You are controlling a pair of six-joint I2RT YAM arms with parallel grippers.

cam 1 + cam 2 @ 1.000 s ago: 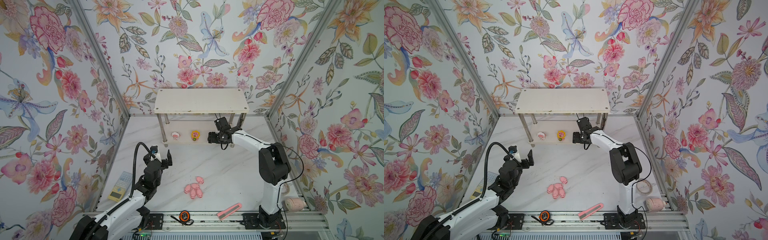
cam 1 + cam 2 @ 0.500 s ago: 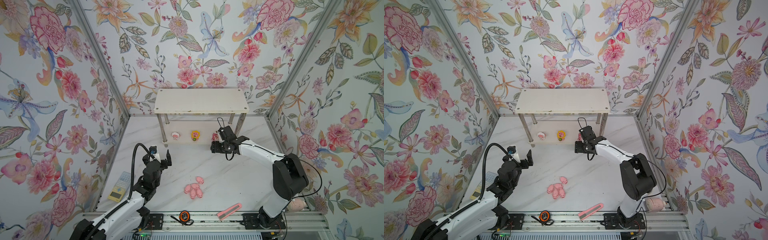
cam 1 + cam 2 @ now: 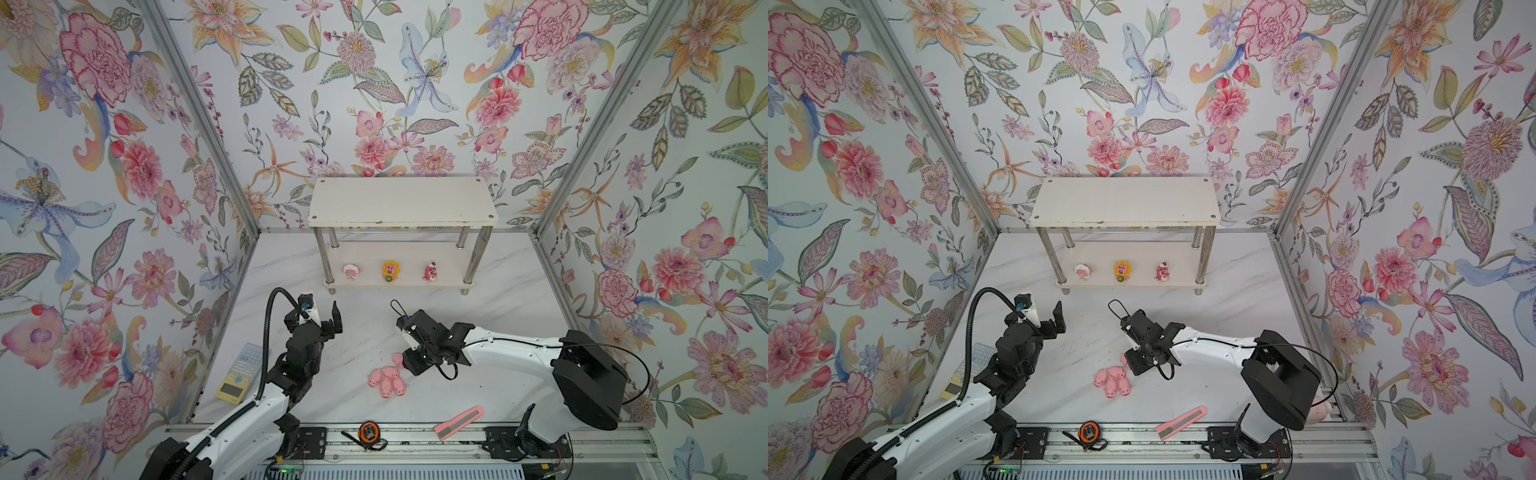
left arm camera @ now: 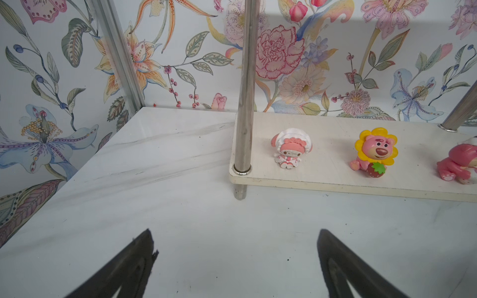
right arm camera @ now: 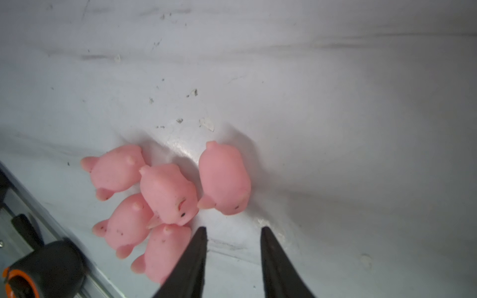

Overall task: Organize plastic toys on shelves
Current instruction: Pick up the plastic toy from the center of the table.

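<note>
Back from the lower shelf comes my right gripper [image 5: 232,229], which a second ago reached under the top board; the red-pink figurine [image 3: 430,272] it was beside then now stands on the lower board [image 3: 451,266]. The left gripper [image 4: 235,232] has not shifted.

Nearest the front rail, low in both top views, lie the tape measure [image 3: 368,432] and the flat pink bar [image 3: 459,422], neither of them mine to sort. Just above them in the frame are the five pigs [image 3: 388,380] on the marble table [image 3: 357,399]. In the right wrist view four of them are bunched at lower left [image 5: 144,203] and a lone pig [image 5: 224,178] lies just beside them at centre, straight ahead of my tips. My right jaws stand part-way apart with nothing between them.

I judge the step in hand to be taking that lone pig. To do it well I should widen a little, come down until the tips nearly meet the table, straddle its flanks rather than snout and tail, and keep the tip nearer the bunch out of it. It looks soft and rounded, so I would squeeze gently.

Left of the pigs, my left jaws are spread wide and empty. Farthest back, at upper centre, the shelves [image 3: 401,201] hold the whitish figurine [image 3: 351,271], the yellow-maned figurine [image 3: 390,271] and the red-pink one in a row.
</note>
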